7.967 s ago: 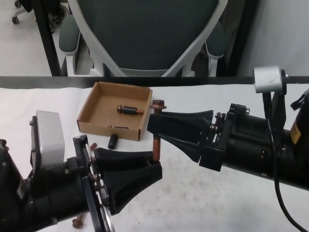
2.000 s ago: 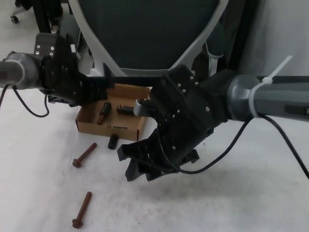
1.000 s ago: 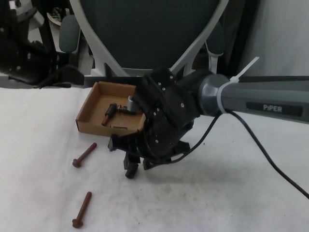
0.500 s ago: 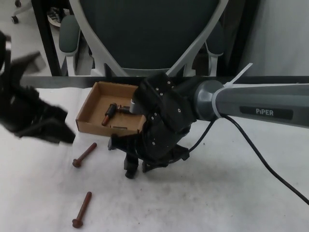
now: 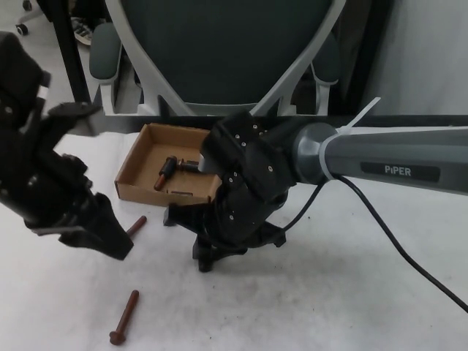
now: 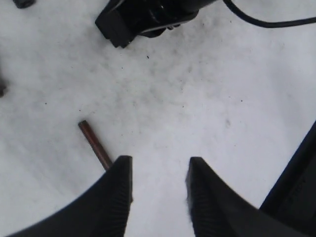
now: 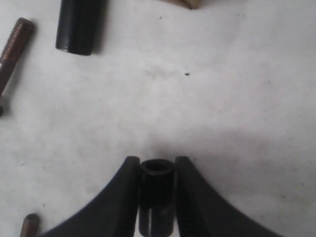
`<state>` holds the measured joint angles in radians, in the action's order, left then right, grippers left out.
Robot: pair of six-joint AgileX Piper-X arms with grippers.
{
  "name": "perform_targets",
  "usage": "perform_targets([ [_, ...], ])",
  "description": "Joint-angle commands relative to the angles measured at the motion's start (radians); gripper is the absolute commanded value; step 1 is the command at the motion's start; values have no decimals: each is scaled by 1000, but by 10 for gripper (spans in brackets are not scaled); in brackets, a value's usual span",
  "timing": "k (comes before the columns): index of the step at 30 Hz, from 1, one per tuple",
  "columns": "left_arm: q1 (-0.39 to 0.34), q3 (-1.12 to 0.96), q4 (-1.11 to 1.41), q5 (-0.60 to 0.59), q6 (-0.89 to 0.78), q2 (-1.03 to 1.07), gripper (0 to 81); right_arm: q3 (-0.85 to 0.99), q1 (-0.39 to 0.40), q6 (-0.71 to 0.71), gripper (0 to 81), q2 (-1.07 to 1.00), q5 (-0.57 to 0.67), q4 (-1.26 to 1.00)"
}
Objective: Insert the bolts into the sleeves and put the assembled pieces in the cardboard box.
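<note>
My right gripper (image 7: 157, 165) is down at the white table in front of the cardboard box (image 5: 139, 157), shut on an upright black sleeve (image 7: 157, 197). A second sleeve (image 7: 79, 24) lies loose nearby, close to the box corner. In the high view the right gripper (image 5: 207, 257) hangs under its bulky wrist. My left gripper (image 6: 159, 165) hovers open over the table, with a brown bolt (image 6: 95, 145) just beside one fingertip. Two loose bolts lie in front of the box's left end, one near (image 5: 124, 316) and one farther (image 5: 136, 225). Two assembled pieces (image 5: 164, 172) lie inside the box.
An office chair (image 5: 219, 51) stands behind the bench's dark back edge (image 5: 409, 121). The right arm's cable (image 5: 380, 227) loops over the table. Open white surface stretches to the right and front.
The left arm has swung away from the box and come down at the left, above the loose bolts. The right gripper has stayed low in front of the box, shifting slightly right.
</note>
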<state>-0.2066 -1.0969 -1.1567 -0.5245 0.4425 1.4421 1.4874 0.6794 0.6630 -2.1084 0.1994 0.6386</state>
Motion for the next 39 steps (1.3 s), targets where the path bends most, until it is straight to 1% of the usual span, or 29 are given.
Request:
perform_targets([
  [1, -38, 1, -10, 76, 11, -12, 354, 2, 7, -19, 0, -9, 53, 1],
  [4, -54, 1, -13, 123, 11, -12, 354, -1, 7, -54, 0, 12, 42, 4],
  [8, -62, 1, -17, 170, 14, -12, 354, -1, 7, -115, 0, 71, -25, 0],
  [10, -64, 1, -13, 190, 14, -12, 354, -1, 7, -147, 3, 108, -59, 0],
  [13, -63, 1, -8, 195, 10, -9, 354, -1, 7, -175, 3, 171, -79, 0],
  [14, -63, 1, -8, 200, -9, -9, 354, -1, 7, -187, 3, 193, -81, 3],
  [16, -63, 1, -11, 217, -98, -9, 354, -12, 7, -198, 3, 245, -88, 5],
  [20, -63, 1, 7, 217, -279, -7, 354, -115, 11, -198, 3, 374, -117, -41],
  [25, -66, 1, 22, 217, -450, 25, 354, -332, 14, -221, 3, 607, -107, -142],
  [28, -77, 1, 37, 217, -475, 63, 354, -450, 14, -232, 3, 749, -97, -158],
  [32, -104, 1, 81, 217, -547, 111, 354, -560, 14, -266, 3, 935, -110, -158],
  [34, -117, 1, 102, 220, -578, 131, 354, -598, 14, -266, 3, 1012, -127, -158],
  [39, -160, 1, 134, 277, -602, 181, 351, -671, 14, -259, 3, 1176, -135, -151],
])
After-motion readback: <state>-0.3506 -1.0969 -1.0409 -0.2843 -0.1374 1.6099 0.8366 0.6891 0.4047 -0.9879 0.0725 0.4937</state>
